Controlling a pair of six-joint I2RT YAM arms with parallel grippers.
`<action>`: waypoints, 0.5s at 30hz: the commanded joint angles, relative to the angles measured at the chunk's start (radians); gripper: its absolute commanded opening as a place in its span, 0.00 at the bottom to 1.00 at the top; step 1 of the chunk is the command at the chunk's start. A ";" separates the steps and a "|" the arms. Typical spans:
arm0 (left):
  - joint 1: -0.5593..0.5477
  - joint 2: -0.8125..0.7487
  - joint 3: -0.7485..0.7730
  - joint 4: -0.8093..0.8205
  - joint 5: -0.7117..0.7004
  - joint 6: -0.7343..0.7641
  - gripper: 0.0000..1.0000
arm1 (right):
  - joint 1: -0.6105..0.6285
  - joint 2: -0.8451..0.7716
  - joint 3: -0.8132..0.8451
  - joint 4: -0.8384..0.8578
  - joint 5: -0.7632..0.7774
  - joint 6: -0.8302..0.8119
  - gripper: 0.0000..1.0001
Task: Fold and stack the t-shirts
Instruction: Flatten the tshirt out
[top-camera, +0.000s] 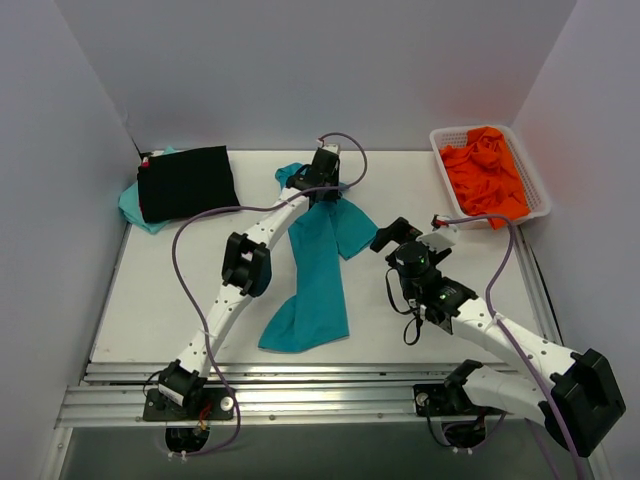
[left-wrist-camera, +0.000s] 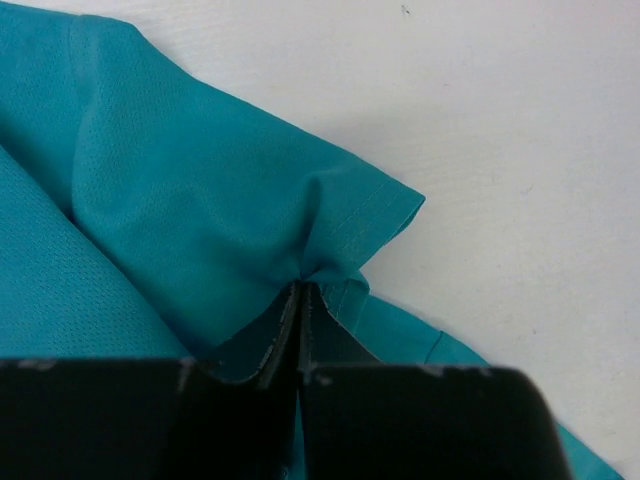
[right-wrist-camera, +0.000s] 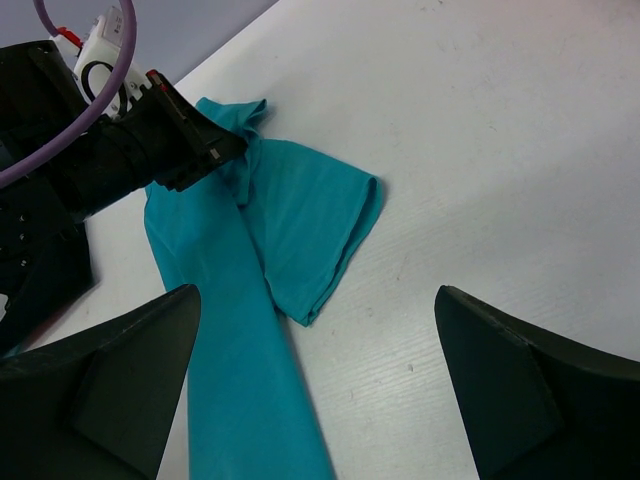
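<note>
Left end effector (left-wrist-camera: 300, 300) pinches the teal t-shirt's (top-camera: 315, 275) sleeve hem; right end effector (right-wrist-camera: 315, 390) hovers spread nearby.

Plain pale walls (top-camera: 300, 70) enclose a white table (top-camera: 160, 300) under even light.

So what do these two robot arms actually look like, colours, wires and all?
Both arms are slim white links joined by chunky black joints, on black bases. The left arm trails a purple cable looping from base to wrist. The right arm has the same purple cable, plus small green lights on a joint. The left gripper and the right gripper each have two flat matte black fingers.
</note>
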 joint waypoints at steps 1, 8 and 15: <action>0.008 0.012 0.038 -0.033 0.021 0.009 0.06 | -0.008 0.007 -0.006 0.039 0.008 0.002 1.00; 0.011 -0.033 -0.060 0.043 0.067 0.024 0.02 | -0.009 0.030 -0.014 0.056 0.024 -0.003 0.99; 0.019 -0.352 -0.364 0.266 0.119 -0.005 0.02 | -0.009 0.075 0.000 0.070 0.055 -0.021 0.99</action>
